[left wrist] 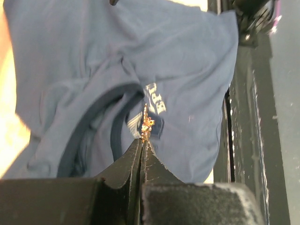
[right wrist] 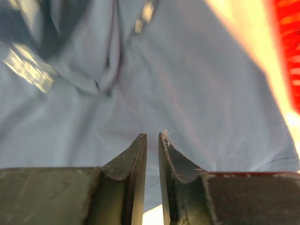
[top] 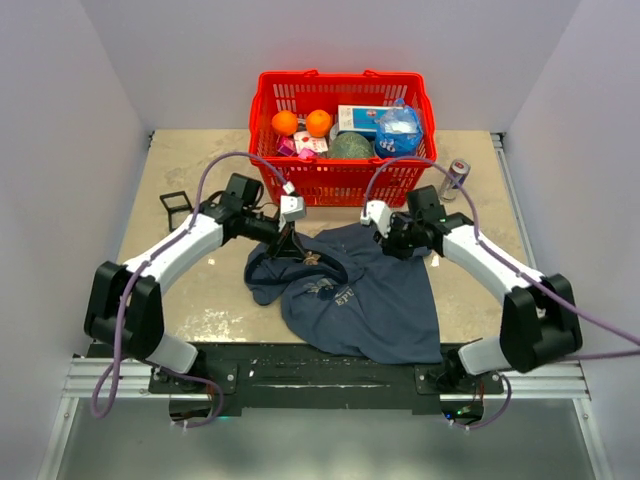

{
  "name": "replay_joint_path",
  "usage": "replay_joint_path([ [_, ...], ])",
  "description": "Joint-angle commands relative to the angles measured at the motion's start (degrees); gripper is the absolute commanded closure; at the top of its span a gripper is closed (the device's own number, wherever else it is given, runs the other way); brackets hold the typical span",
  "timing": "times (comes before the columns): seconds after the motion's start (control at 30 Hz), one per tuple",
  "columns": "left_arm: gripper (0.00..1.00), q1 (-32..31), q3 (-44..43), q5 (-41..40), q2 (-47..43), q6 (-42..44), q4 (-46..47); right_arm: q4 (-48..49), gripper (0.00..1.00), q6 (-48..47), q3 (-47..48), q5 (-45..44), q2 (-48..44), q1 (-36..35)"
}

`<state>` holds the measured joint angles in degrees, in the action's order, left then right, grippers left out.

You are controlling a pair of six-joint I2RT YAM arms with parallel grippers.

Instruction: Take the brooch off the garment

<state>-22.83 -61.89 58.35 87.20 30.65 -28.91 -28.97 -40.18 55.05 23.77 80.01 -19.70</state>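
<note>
A navy T-shirt with pale lettering lies crumpled on the table's near middle. My left gripper is over its collar area. In the left wrist view the left gripper has its jaws pressed together on a small gold brooch, which sticks out past the tips above the shirt. I cannot tell whether the brooch is free of the cloth. My right gripper is at the shirt's far right edge. In the right wrist view the right gripper hangs just over the cloth with a narrow gap and nothing between its jaws.
A red basket holding oranges, a box, a bag and other goods stands at the back middle. A metal can stands to its right. A small black frame lies at the left. The table's front rail runs below the shirt.
</note>
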Motion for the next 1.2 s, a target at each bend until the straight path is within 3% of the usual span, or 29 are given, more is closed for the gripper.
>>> replay_joint_path([
  [0.0, 1.00, 0.94, 2.91, -6.29, -5.97, 8.18, -6.15, -0.74, 0.83, -19.80, -3.71, -9.85, 4.36, -2.44],
  [0.2, 1.00, 5.95, 0.64, -15.00, -6.69, 16.10, -14.58, 6.02, 0.88, -20.65, -6.62, -16.90, 11.21, -4.20],
  [0.43, 1.00, 15.16, -0.34, -25.20, -9.15, 20.05, -15.92, 13.14, 0.93, -15.73, 2.59, -30.70, 25.89, -3.24],
  [0.63, 1.00, 26.24, -3.66, -34.43, -6.96, 20.41, -14.24, 11.07, 0.91, -8.78, 13.14, -26.60, 26.87, -2.80],
  [0.73, 1.00, 28.36, -7.18, -37.42, -4.33, 20.67, -16.18, 4.31, 0.82, -3.78, 18.07, -16.77, 24.33, -3.32],
  [0.8, 1.00, 28.72, -8.77, -41.44, -2.39, 20.76, -16.53, 0.51, 0.67, 0.95, 21.40, -6.18, 22.13, -3.85],
  [0.9, 1.00, 29.59, -10.97, -47.86, 0.60, 21.20, -15.22, -2.67, 0.52, 9.55, 23.87, 0.56, 17.47, -6.82],
  [0.97, 1.00, 30.82, -13.42, -50.25, 4.27, 20.33, -14.95, -1.18, 0.31, 15.02, 23.79, 1.63, 14.48, -8.33],
  [1.03, 1.00, 31.96, -16.84, -53.15, 7.27, 19.19, -15.56, -1.52, 0.01, 17.77, 23.35, 3.98, 12.90, -9.73],
  [1.17, 1.00, 32.41, -21.25, -57.72, 13.86, 15.85, -15.66, -1.62, 0.01, 21.11, 25.19, 2.09, 11.75, -9.74],
])
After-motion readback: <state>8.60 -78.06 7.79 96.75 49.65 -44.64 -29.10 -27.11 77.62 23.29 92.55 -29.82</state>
